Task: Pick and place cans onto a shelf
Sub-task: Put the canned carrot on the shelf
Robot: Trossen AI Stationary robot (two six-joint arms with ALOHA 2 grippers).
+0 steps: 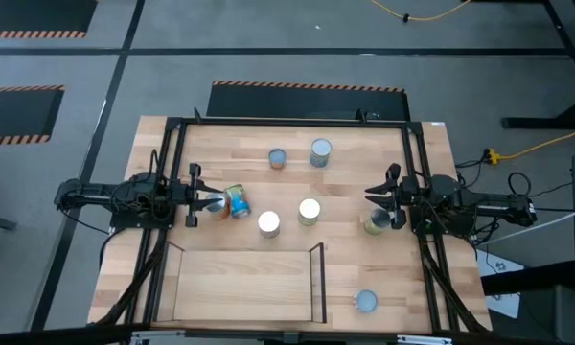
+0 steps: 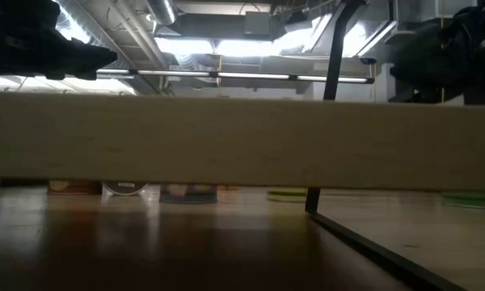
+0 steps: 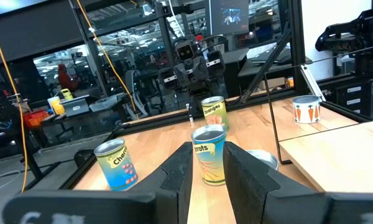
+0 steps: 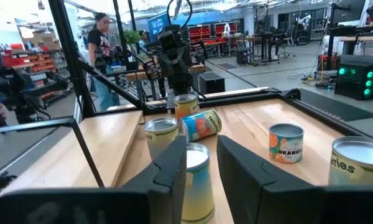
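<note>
place: industrial robotics lab | evidence: hazard-striped floor tape (image 1: 307, 86), workbenches (image 4: 273, 38), ceiling ducts (image 2: 218, 61)

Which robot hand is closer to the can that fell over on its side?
Left. The left gripper is right beside the tipped-over can, while the right gripper is far across the table, over a green-labelled can.

High view: straight down over the whole table (image 1: 268, 134), both arms in frame.
Low view: at tabletop height, close behind the shelf (image 2: 226, 137), whose board blocks most of the table.
Left wrist view: faces across the table toward the right arm.
Right wrist view: faces back toward the left arm.
Shared: both wrist views see the cans (image 3: 210, 154) at the table's middle.
</note>
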